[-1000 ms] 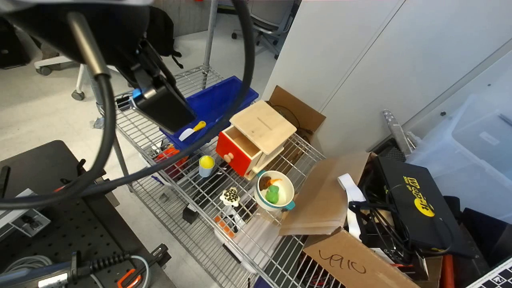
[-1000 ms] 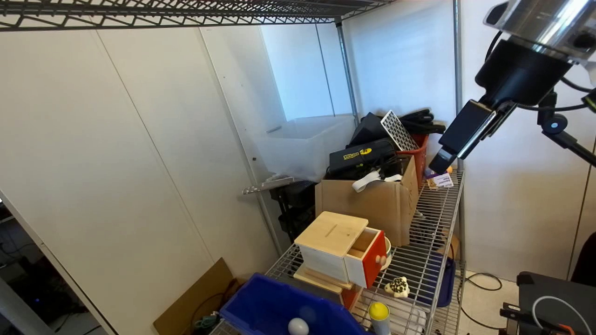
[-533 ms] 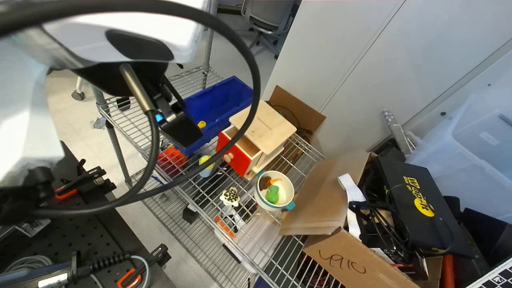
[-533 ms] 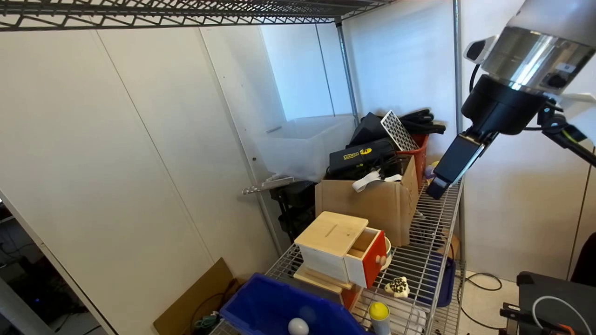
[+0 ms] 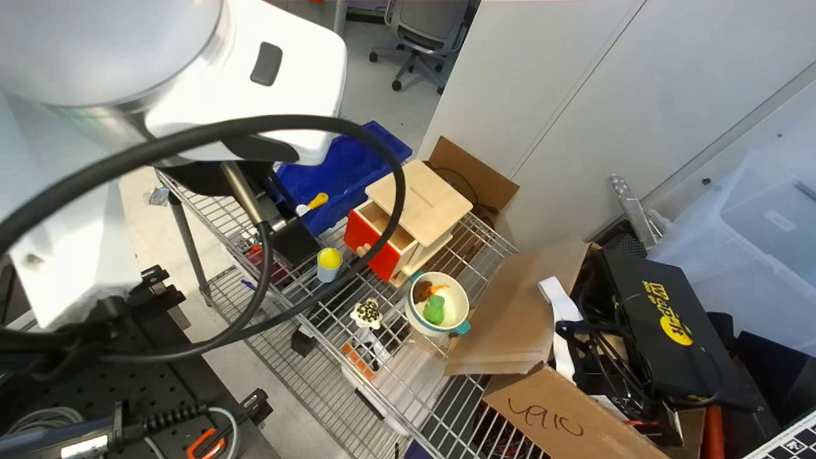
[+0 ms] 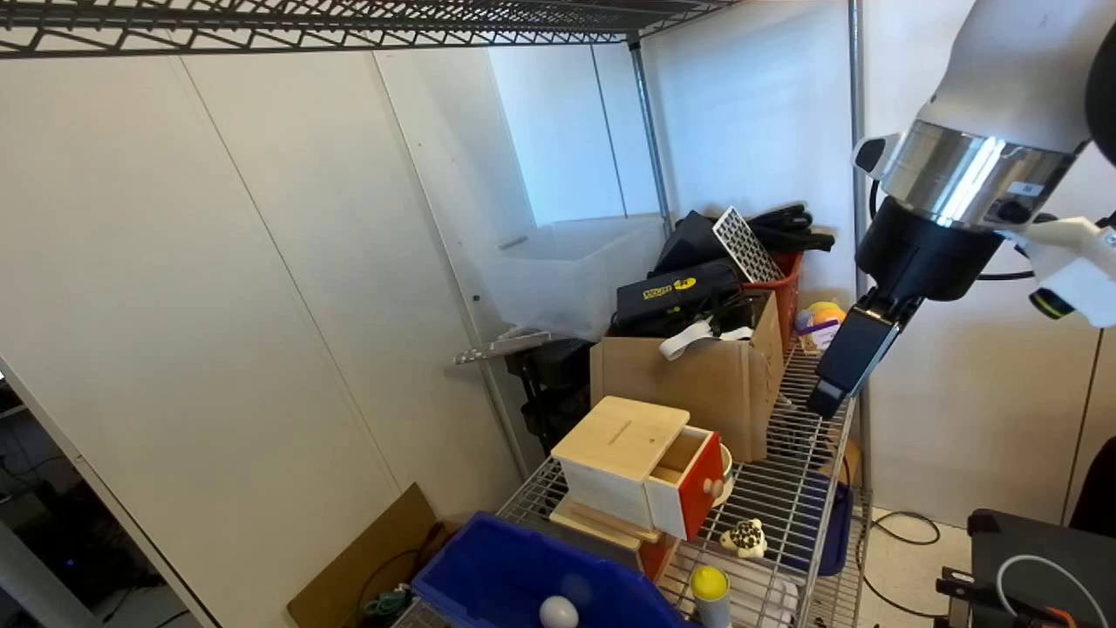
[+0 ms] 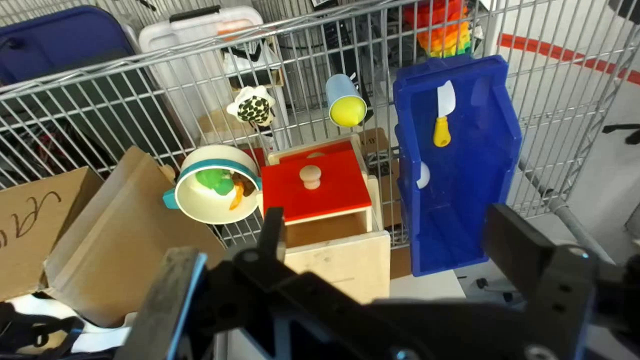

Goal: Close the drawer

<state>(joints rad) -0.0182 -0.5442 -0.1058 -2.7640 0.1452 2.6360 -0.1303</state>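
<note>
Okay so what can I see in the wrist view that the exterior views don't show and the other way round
Only the wrist view shows both gripper fingers with a gap between them, and a red stripe at upper right.

Only the exterior views show the clear plastic tub and the black case with yellow lettering.

All share the open red-fronted drawer, blue bin, cup, spotted figure, bowl and cardboard box.

Blue bin (image 7: 460, 175) w/ yel-hndl knife (image 7: 443, 113); bowl (image 7: 212, 206) w/ grn item (image 7: 215, 181), nr cardbd box (image 6: 676, 379).

drawer (image 7: 322, 200): smooth, painted | cabinet (image 6: 615, 449): matt wood | bin (image 7: 462, 180): plastic
</note>
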